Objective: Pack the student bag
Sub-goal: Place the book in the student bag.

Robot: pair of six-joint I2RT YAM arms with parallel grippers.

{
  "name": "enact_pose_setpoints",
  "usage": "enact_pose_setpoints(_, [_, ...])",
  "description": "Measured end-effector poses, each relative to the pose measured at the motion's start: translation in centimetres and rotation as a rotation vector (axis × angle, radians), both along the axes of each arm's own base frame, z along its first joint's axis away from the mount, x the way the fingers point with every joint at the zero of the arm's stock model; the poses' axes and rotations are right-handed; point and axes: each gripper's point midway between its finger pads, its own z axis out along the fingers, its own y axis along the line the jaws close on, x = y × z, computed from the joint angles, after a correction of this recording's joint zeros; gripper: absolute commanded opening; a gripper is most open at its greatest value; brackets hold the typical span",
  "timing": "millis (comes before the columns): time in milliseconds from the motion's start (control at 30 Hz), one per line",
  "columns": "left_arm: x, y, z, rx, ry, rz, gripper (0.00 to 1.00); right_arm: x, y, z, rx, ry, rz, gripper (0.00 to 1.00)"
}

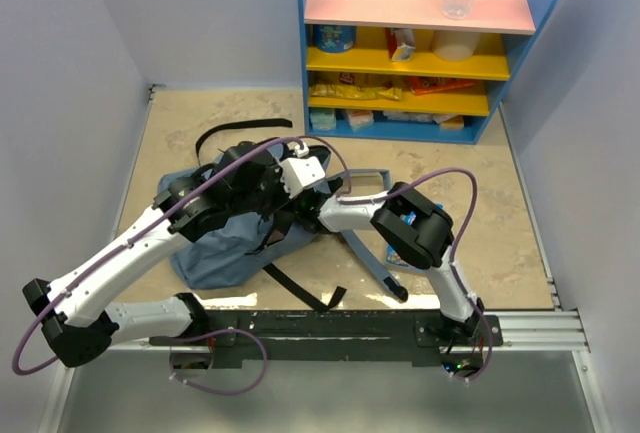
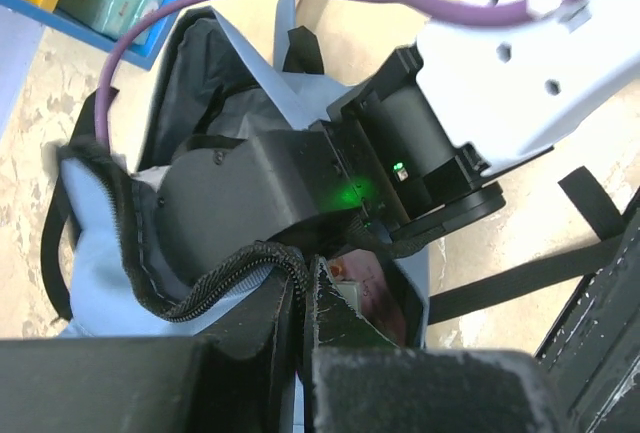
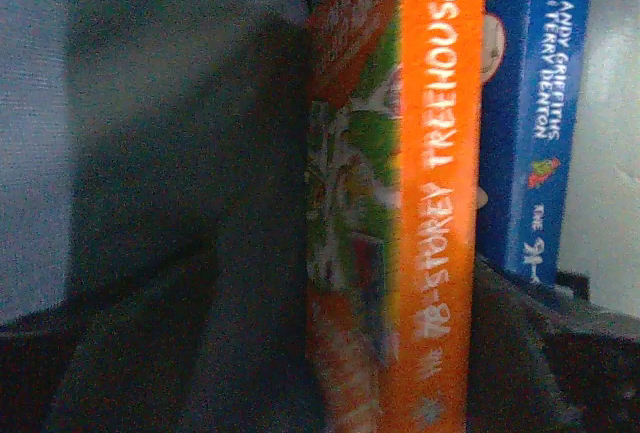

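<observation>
Beige, stone-patterned worktop (image 1: 470, 183) is seen from above, with a blue shelf unit (image 1: 420, 132) set against the far wall at about 1 o'clock. The student bag (image 1: 225, 248) is laid just left of centre, towards 9 o'clock. Its mouth is opened towards 3 o'clock, and a thin black webbing strap (image 1: 240, 128) is looped on the worktop at its 12 o'clock side.

The left arm (image 1: 120, 253) is stretched from the 7 o'clock corner up over the bag. The right arm (image 1: 415, 228) is bent in from 5 o'clock, with its wrist head (image 2: 250, 193) pushed into the bag's mouth.

Inside the bag, an orange book (image 3: 435, 203) titled "The 78-Storey Treehouse" is stood on end against the dark lining. A blue book (image 3: 530, 133) is set just beside it at 3 o'clock, and the two appear to be touching.

In the left wrist view, the left fingers (image 2: 240, 373) are drawn almost together, and the zipped edge of the bag's opening is pinched between them. The right fingers are hidden within the bag, so it cannot be told how far apart they are or whether a book is gripped.
</observation>
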Motion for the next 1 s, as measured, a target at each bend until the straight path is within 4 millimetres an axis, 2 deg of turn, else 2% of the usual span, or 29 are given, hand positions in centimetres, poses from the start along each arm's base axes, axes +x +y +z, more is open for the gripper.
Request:
enact_pose_setpoints(67, [-0.2,-0.1,0.2,-0.007,-0.002,-0.007,0.00,-0.2,-0.6,0.3,-0.025,-0.015,0.000,0.99])
enact_pose_setpoints(167, [-0.4,-0.4,0.2,-0.013,0.002,-0.022,0.00,-0.7,-2.6,0.4,-0.073,-0.028,-0.004,0.99])
enact_pose_setpoints(333, [0.2,-0.7,0.4,-0.029,-0.023,-0.012,0.00,-1.5,-7.8,-0.3,-0.187,-0.024,-0.009,0.99])
enact_pose_setpoints(433, [0.4,-0.9,-0.2,-0.028,-0.027,-0.008,0.00,-1.7,-11.9,0.0,-0.223,-0.002,-0.045,0.99])
enact_pose_setpoints(533, [0.8,-0.9,-0.8,-0.029,-0.033,0.002,0.00,-1.6,-16.2,1.4,-0.210,-0.008,-0.108,0.99])
enact_pose_setpoints(633, [0.9,-1.0,-1.2,-0.030,-0.030,0.003,0.00,-1.5,-20.4,4.1,-0.169,-0.049,-0.177,0.98])
enact_pose_setpoints(700, [0.8,-1.0,-1.5,-0.031,-0.022,0.005,0.00,-1.0,-23.5,6.3,-0.140,-0.093,-0.237,0.93])
enact_pose_setpoints(833, [0.9,-0.8,-1.9,-0.032,-0.016,0.024,0.00,0.0,-27.4,9.2,-0.125,-0.166,-0.332,0.85])
enact_pose_setpoints(867, [1.0,-0.9,-2.0,-0.034,-0.015,0.028,0.08,0.1,-28.1,9.3,-0.138,-0.172,-0.347,0.86])
enact_pose_setpoints(933, [1.1,-0.9,-2.3,-0.033,-0.012,0.031,0.31,-0.2,-29.3,8.7,-0.195,-0.160,-0.375,0.90])
enact_pose_setpoints(1000, [1.1,-1.0,-2.8,-0.025,-0.002,0.032,0.35,-0.5,-31.3,7.5,-0.284,-0.122,-0.445,0.90])
